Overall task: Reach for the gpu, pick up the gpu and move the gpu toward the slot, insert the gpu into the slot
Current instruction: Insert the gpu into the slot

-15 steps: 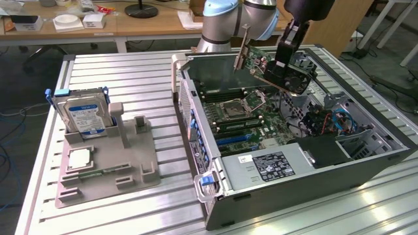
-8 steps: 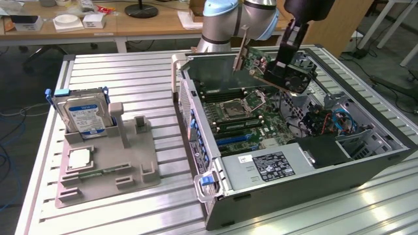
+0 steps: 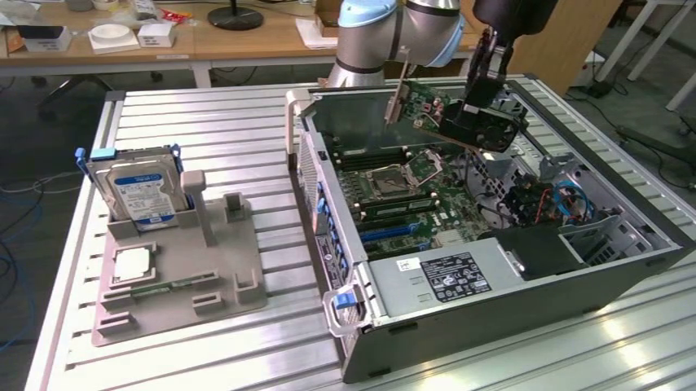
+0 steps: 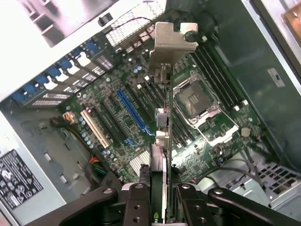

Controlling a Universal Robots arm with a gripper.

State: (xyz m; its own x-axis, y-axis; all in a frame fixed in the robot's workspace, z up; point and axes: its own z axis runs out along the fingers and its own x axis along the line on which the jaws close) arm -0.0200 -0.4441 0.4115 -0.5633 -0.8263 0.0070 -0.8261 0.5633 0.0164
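- The end effector (image 3: 462, 114) (image 4: 160, 197) is clamped on the gpu (image 3: 426, 104) (image 4: 162, 120); its dark fingers (image 4: 136, 202) press the card from both sides at one end
- The gpu hangs in the air above the open computer case (image 3: 326, 204), over the half of the case nearer the arm; it touches nothing but the end effector
- In the wrist view the card is seen edge-on, its silver bracket (image 4: 171, 42) at the end away from the fingers; the motherboard (image 4: 117, 94) lies below it
- A long blue slot (image 4: 130, 115) sits on the motherboard just beside the line of the card; the card is not seated in it
- The processor socket (image 3: 386, 179) (image 4: 195, 101) lies on the card's other side
- The case lies on its side on the slatted metal bench (image 3: 196, 122)
- Toward the exterior view's left, well apart from the case, a grey holder (image 3: 185, 277) carries an upright hard drive (image 3: 136, 191) with a blue label
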